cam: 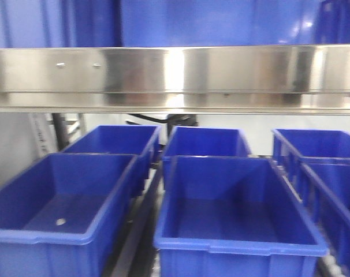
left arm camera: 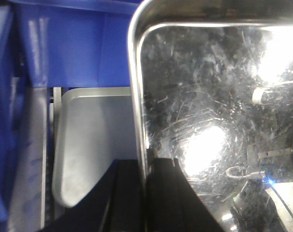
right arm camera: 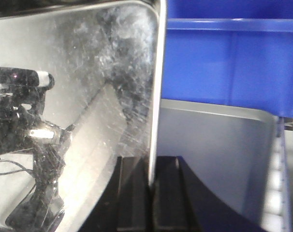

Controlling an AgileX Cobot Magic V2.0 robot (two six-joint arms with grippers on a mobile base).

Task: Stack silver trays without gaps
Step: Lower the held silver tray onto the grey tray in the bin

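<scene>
Stacking is judged about mid-way: an upper silver tray (left arm camera: pixel 209 96) is held raised over a lower silver tray (left arm camera: pixel 95 140) and is not yet nested, so lowering, squaring up and release are left. The left pincer (left arm camera: pixel 142 166) is clenched on the upper tray's left rim, one finger on each side of it. The right pincer (right arm camera: pixel 150 166) is clenched likewise on what is taken to be the opposite rim of the same tray. The lower tray's matte floor is seen past the held rim in both wrist views; how much gap is left above it cannot be told. A blue bin (left arm camera: pixel 83 48) is seen just behind the lower tray. Both wrists are pointed across the lower tray toward that bin. In the front view no tray or arm is seen, only a rack beam (cam: pixel 175 75) and blue bins (cam: pixel 238 202).
</scene>
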